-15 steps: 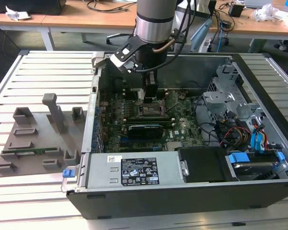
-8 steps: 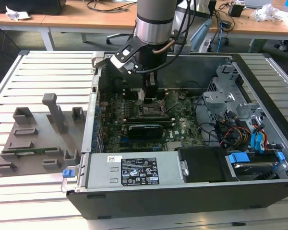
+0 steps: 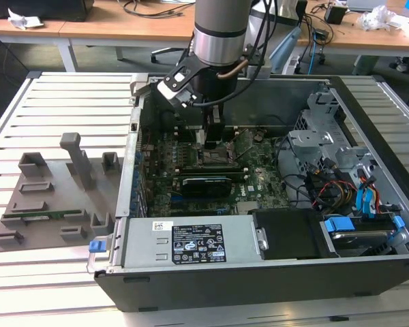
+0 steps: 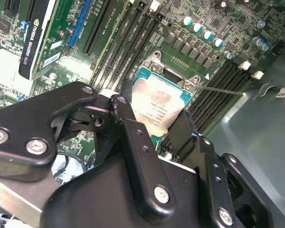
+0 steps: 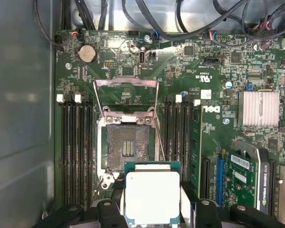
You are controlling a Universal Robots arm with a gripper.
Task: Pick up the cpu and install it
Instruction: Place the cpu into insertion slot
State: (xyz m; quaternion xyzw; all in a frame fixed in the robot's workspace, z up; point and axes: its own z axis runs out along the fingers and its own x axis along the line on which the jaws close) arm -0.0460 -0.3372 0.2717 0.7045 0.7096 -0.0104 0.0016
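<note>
My claw (image 4: 156,124) is drawn in narrow on the cpu (image 5: 152,197), with a black finger (image 4: 133,137) pressed against each of two opposite edges. The chip is a flat square with a silver-grey metal top plate, faint print on it, and a thin teal rim showing all round. It hangs over the edge of the socket (image 5: 128,145) nearest my fingers, overlapping that edge; I cannot tell whether it touches the frame. It lies flat, plate facing away from the board, its sides parallel to the socket's sides. Being square, it has no long axis. The socket is open and bare, its contact field dark. Beyond the socket, the metal retention frame (image 5: 126,83) is swung open on the green motherboard (image 5: 180,71). Black memory slots (image 5: 76,147) run along both sides of the socket. In the exterior view my arm (image 3: 220,30) comes straight down above the socket, wrist vertical, inside the open computer case (image 3: 259,289).
</note>
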